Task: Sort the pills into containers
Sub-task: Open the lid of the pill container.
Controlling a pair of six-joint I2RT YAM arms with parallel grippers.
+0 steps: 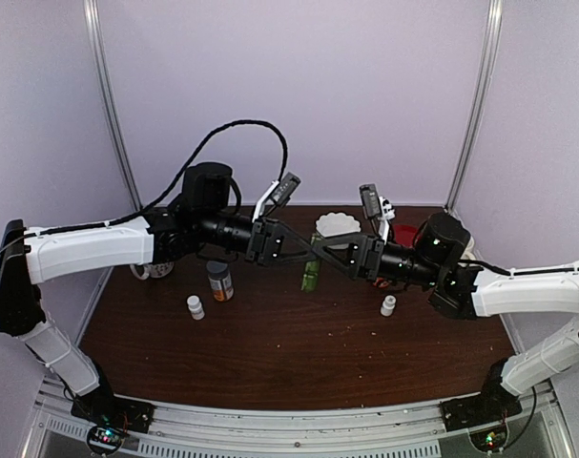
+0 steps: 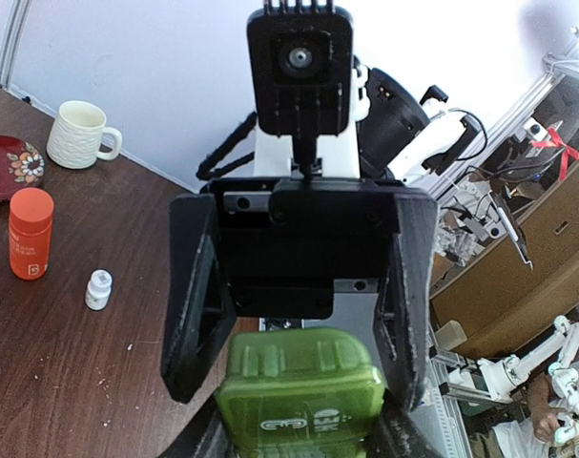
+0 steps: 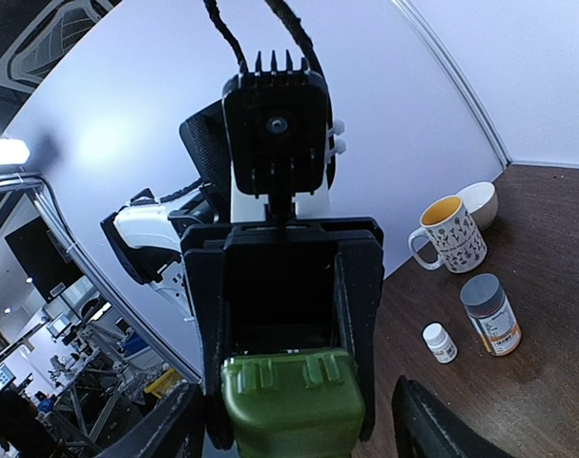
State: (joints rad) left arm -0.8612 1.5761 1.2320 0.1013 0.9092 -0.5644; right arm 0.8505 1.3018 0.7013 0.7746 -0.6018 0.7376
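Gripping green pill box (image 1: 311, 275), left tool (image 3: 291, 425) only; lid logo (image 2: 297, 421) left-wrist only.

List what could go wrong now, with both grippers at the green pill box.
1. Only the left gripper pinches the small pill box; a nudge from the open right gripper may twist it loose.
2. The grippers nearly meet, so they may collide.
3. A slipping box could knock the grey-capped bottle nearby.

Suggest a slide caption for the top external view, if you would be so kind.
Left gripper holds the green pill box at the open right gripper above the brown table.
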